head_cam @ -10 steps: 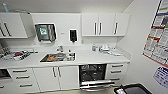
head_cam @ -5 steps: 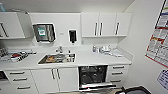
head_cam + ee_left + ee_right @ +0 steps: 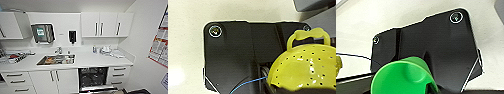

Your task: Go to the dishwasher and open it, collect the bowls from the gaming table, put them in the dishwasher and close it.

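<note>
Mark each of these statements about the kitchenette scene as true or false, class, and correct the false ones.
1. The dishwasher stands open, its dark inside showing. True.
2. The dishwasher sits directly under the sink. False: it is under the counter to the right of the sink, beside a stack of drawers.
3. A yellow bowl with small holes and a loop handle shows in the left wrist view. True.
4. The bowl in the right wrist view is orange. False: it is a bright green bowl.
5. The wall cabinets above the counter hang open. False: their doors are shut.
</note>
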